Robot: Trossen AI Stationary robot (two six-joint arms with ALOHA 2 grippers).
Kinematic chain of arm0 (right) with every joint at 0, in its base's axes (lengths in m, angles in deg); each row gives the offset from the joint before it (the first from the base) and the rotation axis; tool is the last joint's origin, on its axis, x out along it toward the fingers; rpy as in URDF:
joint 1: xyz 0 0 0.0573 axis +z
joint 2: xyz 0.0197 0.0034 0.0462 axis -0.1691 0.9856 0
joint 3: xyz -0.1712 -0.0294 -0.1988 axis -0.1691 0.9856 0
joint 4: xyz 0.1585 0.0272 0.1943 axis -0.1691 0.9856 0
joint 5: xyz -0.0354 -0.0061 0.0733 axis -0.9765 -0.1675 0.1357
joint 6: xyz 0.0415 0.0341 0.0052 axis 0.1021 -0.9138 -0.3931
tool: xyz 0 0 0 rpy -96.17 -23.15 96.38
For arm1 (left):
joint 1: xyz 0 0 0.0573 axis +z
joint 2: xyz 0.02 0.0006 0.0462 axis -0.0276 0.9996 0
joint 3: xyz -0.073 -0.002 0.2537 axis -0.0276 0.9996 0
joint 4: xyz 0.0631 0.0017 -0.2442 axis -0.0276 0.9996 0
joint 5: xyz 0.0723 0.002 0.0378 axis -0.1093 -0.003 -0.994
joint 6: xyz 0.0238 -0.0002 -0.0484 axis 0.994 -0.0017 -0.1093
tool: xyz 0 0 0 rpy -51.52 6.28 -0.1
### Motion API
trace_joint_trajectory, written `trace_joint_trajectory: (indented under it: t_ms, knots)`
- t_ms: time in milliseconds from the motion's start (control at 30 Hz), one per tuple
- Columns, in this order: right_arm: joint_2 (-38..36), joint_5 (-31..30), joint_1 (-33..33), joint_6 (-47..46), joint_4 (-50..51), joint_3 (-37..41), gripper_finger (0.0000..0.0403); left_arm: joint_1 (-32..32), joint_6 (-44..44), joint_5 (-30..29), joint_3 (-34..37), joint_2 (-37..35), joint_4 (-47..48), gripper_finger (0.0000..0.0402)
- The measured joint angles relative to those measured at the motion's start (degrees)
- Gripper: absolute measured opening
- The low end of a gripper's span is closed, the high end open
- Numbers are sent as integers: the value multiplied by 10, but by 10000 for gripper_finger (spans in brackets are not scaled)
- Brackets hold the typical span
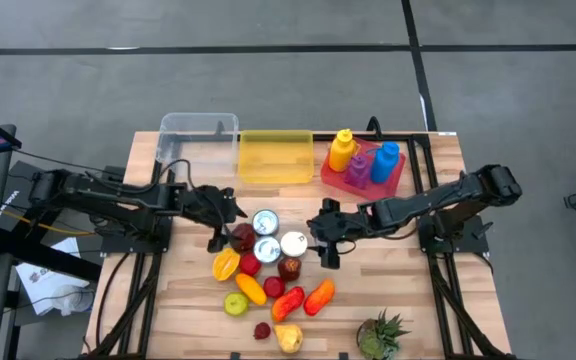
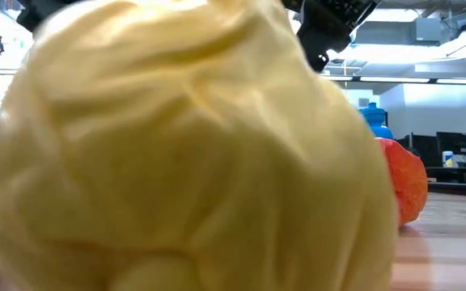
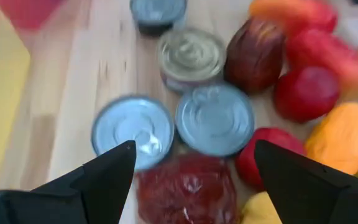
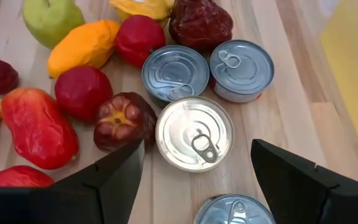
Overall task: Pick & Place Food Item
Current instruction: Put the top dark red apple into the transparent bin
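Note:
Several tin cans stand upright at the table's middle (image 1: 267, 249), next to a heap of plastic fruit (image 1: 268, 290). My left gripper (image 1: 228, 226) (image 3: 194, 163) hovers open over the heap's left end, above a dark red wrinkled fruit (image 3: 185, 186) and two cans (image 3: 215, 118). My right gripper (image 1: 319, 236) (image 4: 197, 163) hovers open at the cans' right side, its fingers either side of a silver can with a pull tab (image 4: 194, 132). A big yellow fruit (image 2: 184, 153) fills the low view and hides most of the table.
At the far edge stand a clear bin (image 1: 200, 135), a yellow bin (image 1: 275, 157) and a red tray (image 1: 393, 180) with bottles. A pineapple (image 1: 381, 335) lies near the front edge. Bare wood shows along the table's left and right sides.

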Motion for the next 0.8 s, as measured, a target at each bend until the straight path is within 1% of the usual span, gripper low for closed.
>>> trace_joint_trajectory:
  t_ms: [133,267,367,467,633,800]
  knots:
    - [0,0,-1,0,6,0,285,-11,-10,-7,0,31,23,318]
    - [0,0,2,0,9,0,285,-18,-9,-16,0,51,24,322]
    - [0,0,2,0,15,0,285,-18,-9,3,0,58,28,337]
    - [0,0,2,0,24,0,285,-18,-9,4,0,66,30,357]
    - [0,0,2,0,27,0,285,-18,-8,0,0,100,29,388]
    - [0,0,2,0,26,0,285,-18,4,0,0,136,24,399]
